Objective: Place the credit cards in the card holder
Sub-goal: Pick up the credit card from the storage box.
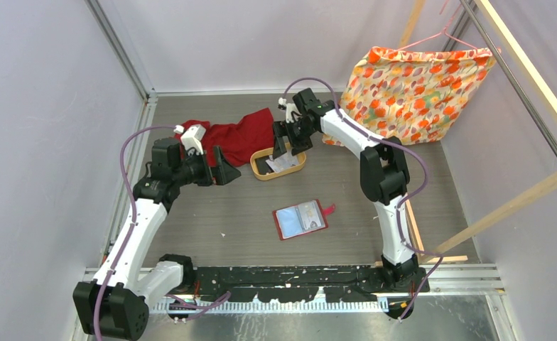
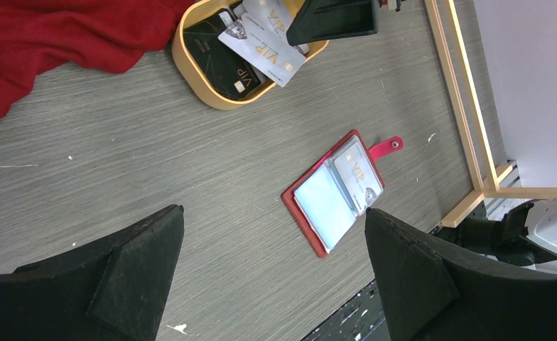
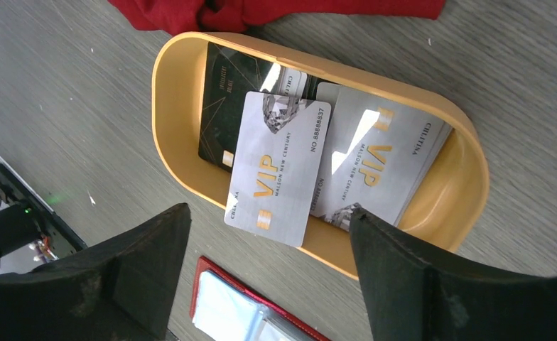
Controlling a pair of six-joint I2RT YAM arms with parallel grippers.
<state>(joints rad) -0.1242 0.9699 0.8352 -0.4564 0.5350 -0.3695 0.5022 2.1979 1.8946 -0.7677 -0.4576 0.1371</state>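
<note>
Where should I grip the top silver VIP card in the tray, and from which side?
Grip the silver VIP card by the short end overhanging the tray rim, on the card holder side. That end is propped off the table, so the jaws can likely close above and below. Come from that side with the open right gripper.

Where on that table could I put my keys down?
The widest bare patch of table lies between the left arm and the wallet. A narrower one lies between the wallet and the right arm. Farther back it is crowded: the tray of cards, the red cloth, the left gripper and the right gripper sit close together.
</note>
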